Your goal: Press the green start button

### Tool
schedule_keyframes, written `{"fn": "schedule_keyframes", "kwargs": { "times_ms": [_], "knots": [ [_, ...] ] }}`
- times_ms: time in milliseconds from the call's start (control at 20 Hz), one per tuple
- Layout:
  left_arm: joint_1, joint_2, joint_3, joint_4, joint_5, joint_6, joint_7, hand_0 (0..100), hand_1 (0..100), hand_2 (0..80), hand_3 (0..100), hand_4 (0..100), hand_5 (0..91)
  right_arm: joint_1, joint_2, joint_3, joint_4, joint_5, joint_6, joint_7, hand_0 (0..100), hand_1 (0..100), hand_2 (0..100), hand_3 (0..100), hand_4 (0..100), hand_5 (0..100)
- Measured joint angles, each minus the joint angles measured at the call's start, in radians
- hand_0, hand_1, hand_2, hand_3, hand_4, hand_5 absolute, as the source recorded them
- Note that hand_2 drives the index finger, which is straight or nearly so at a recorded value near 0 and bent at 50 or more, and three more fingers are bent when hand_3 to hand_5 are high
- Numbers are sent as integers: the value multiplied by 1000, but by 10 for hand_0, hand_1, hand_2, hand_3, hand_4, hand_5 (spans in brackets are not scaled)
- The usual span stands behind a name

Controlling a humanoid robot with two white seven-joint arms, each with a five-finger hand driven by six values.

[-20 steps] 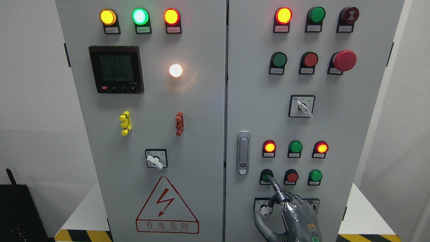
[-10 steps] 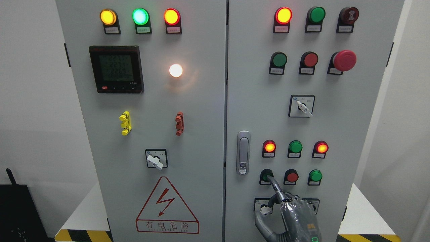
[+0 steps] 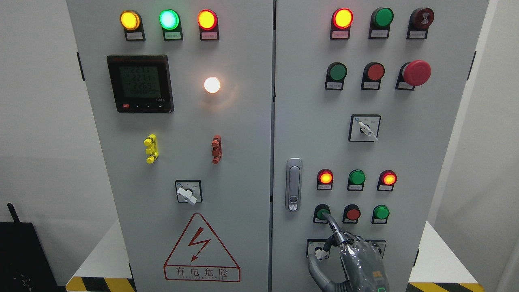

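A grey, smooth sheet-metal cabinet (image 3: 243,134) with two flat doors fills the head view. The right hand (image 3: 357,259), glossy silver-grey with jointed segments, comes up from the bottom edge right of the middle. Its index finger (image 3: 330,222) is stretched out straight, the tip touching the green button (image 3: 322,212); the other fingers are curled in toward the palm and hold nothing, with the thumb bent to the left below.

The green button is round, set in a black collar, at the left end of the lowest row of three on the right door. Just beside it sits a round red button (image 3: 352,213), then another green one (image 3: 381,211). Above that row stand three domed lamps, the outer two glowing red-orange, the middle one green and unlit. To the left of them is an oblong chrome door handle (image 3: 293,184) with a keyhole.

Higher on the right door is a square black-framed switch (image 3: 365,127) with a white lever, and near the upper right a red mushroom-shaped stop button (image 3: 417,73) sticks out.

On the left door are a black rectangular meter (image 3: 140,83) with a dark screen, a glowing white lamp (image 3: 212,84) and a red-edged triangular warning sign (image 3: 201,249) bearing a lightning bolt.
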Motion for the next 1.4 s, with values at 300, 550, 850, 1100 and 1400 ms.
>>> {"fn": "schedule_keyframes", "kwargs": {
  "times_ms": [300, 550, 850, 1100, 1400],
  "knots": [
    [0, 0, 0, 0, 0, 0, 0, 120, 556, 0, 0, 0, 0, 34, 0, 0, -38, -70, -2, 10, 633, 408, 0, 651, 609, 485],
    [0, 0, 0, 0, 0, 0, 0, 120, 556, 0, 0, 0, 0, 68, 0, 0, -73, -162, 1, 29, 680, 400, 0, 626, 573, 432],
    [0, 0, 0, 0, 0, 0, 0, 120, 556, 0, 0, 0, 0, 105, 0, 18, -112, -290, 22, 36, 711, 362, 0, 534, 488, 310],
    [0, 0, 0, 0, 0, 0, 0, 120, 556, 0, 0, 0, 0, 145, 0, 44, -148, -454, 85, 28, 700, 324, 0, 396, 360, 196],
    [0, 0, 0, 0, 0, 0, 0, 120, 556, 0, 0, 0, 0, 167, 0, 77, -187, -632, 109, 25, 660, 258, 0, 162, 96, 0]
  ]
}}
